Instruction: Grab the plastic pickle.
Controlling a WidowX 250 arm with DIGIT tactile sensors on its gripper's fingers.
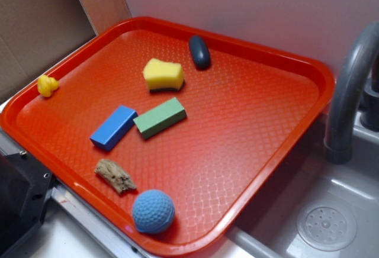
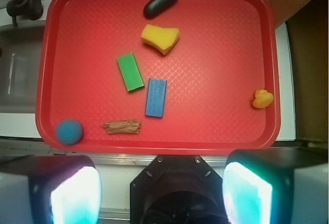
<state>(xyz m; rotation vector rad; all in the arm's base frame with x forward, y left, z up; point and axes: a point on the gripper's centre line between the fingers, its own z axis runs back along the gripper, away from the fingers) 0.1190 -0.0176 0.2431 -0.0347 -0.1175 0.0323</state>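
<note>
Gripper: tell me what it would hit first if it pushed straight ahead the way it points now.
Probably bare tray. The open gripper looks down at the tray's middle, nearest the blue block and green block. The pickle lies off that line, by the far rim. Depth is unclear.

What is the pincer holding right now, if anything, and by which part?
Nothing. The pincer is open and empty, hanging off the near edge of the red tray. The plastic pickle lies untouched at the tray's far edge, beside the yellow sponge.
</note>
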